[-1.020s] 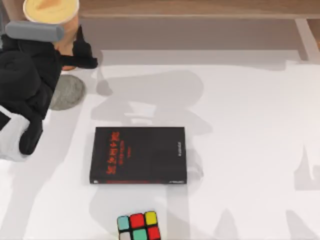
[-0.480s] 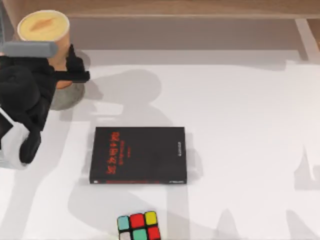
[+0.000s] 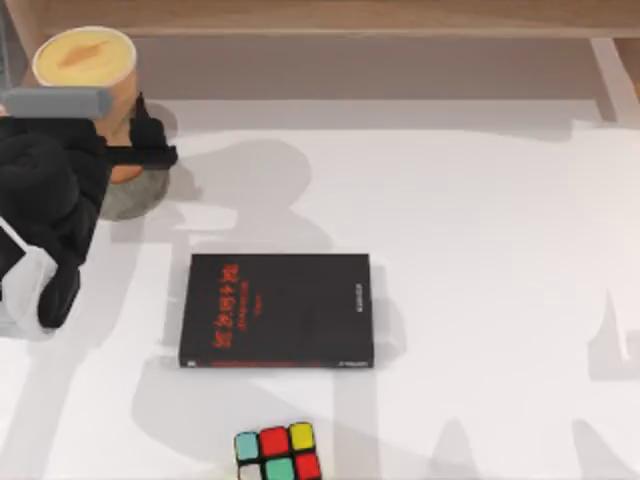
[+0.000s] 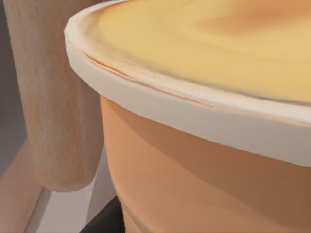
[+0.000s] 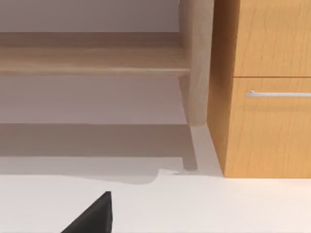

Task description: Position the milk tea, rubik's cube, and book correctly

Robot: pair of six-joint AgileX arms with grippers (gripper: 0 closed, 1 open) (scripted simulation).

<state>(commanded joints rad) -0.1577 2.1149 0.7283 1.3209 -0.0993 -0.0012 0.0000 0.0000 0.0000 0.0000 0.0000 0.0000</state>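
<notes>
1. The left gripper sits at the far-left corner of the white worktop, its jaws clamped on the milk tea, one dark finger showing on the cup's right flank.
2. The milk tea stands upright, its base over a round grey coaster; whether the base touches the coaster cannot be told.
3. In the left wrist view the cup's creamy rim and orange-tan wall loom close, with a pale wooden post behind.
4. A black book with red lettering lies flat near the worktop's middle, left of centre.
5. The rubik's cube rests at the near edge, just in front of the black book and apart from it.
6. The right wrist view looks across the worktop toward a wooden cabinet; the state of the right arm's jaws cannot be told.
</notes>
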